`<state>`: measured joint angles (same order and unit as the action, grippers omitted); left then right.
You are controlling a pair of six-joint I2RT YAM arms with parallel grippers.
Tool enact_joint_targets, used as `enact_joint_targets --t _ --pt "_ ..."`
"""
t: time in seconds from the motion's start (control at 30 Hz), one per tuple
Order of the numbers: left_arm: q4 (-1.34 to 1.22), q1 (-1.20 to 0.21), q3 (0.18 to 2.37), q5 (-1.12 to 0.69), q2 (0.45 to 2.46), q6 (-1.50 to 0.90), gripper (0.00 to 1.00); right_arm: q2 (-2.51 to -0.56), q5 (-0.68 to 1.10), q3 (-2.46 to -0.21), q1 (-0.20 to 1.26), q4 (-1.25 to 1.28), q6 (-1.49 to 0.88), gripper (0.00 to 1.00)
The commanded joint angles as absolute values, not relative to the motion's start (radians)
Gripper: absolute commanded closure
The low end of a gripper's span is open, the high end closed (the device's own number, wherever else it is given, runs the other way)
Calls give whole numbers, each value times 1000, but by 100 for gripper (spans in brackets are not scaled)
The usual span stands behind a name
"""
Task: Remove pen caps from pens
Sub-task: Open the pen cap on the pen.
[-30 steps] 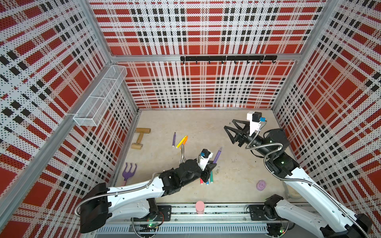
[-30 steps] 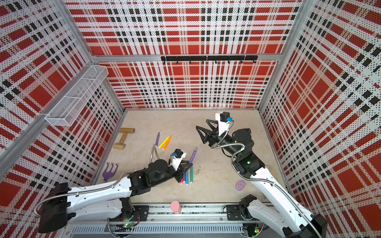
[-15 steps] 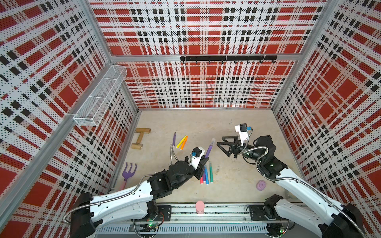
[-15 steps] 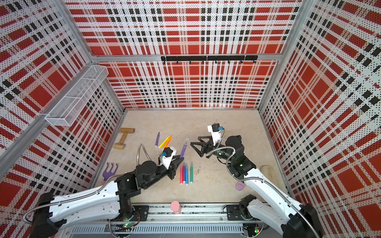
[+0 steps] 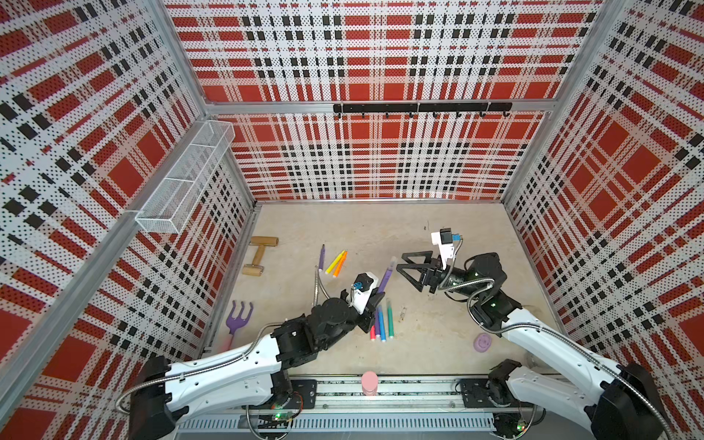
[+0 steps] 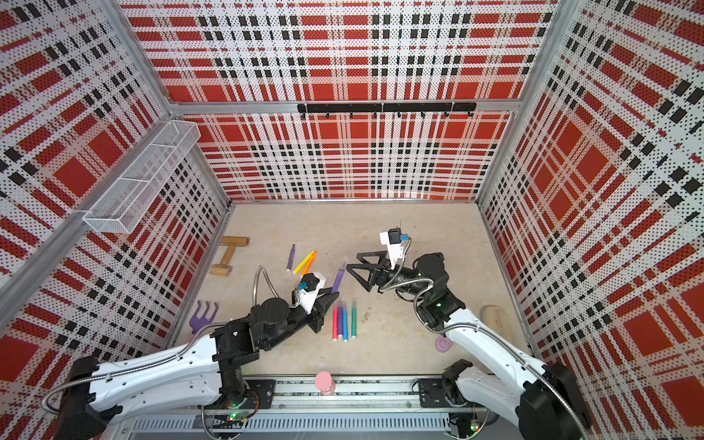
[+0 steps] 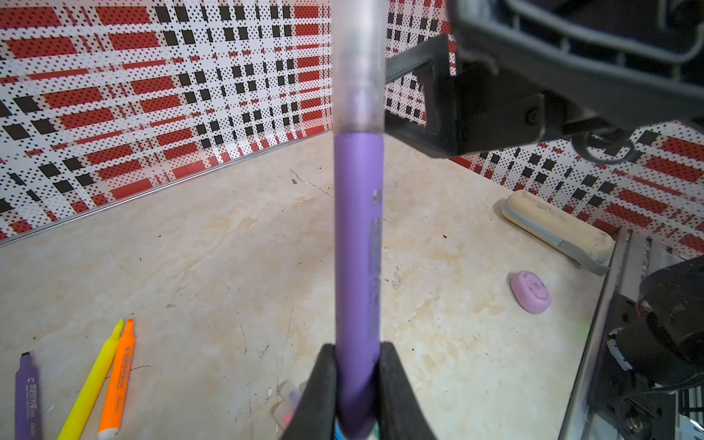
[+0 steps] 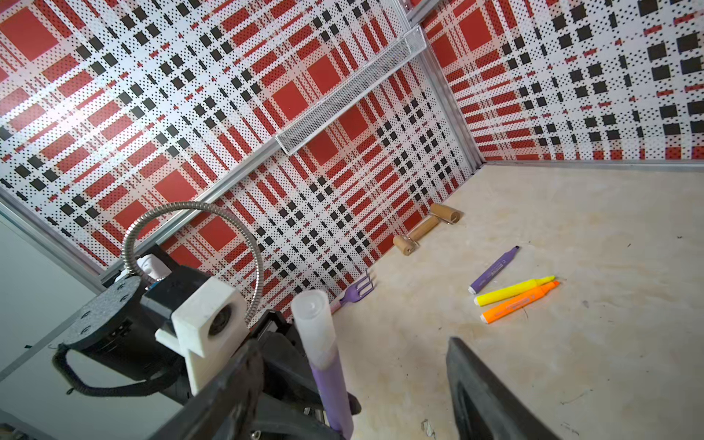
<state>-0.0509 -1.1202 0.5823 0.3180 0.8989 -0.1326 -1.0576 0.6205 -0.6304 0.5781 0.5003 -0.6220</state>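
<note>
roller [image 5: 260,254] behind fork [image 5: 239,316] | disc [image 5: 482,342] right of pens [image 5: 382,325]

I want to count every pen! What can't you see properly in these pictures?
- held purple pen: lower end hidden between fingers of the left hand, left wrist view; top of its cap cut off by the edge.
- red pen: partly behind the left hand, in a top view.
- lilac disc: half behind the right arm, in a top view.
</note>
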Motion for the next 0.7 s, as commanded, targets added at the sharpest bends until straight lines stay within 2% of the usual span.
enact_joint_targets --t 0.0,0.2,0.53,0.67 --pt "-51 -1129 605 301 911 -127 100 -1081 623 -640 588 576 -627 22" --pt "-58 -1130 610 287 949 -122 100 -1119 638 -653 588 617 -643 33" --pt "-62 -1129 617 303 941 -118 100 -1157 639 -675 591 621 -650 64" --pt "-65 -1126 619 305 928 -117 100 -1154 638 -672 590 621 -650 62"
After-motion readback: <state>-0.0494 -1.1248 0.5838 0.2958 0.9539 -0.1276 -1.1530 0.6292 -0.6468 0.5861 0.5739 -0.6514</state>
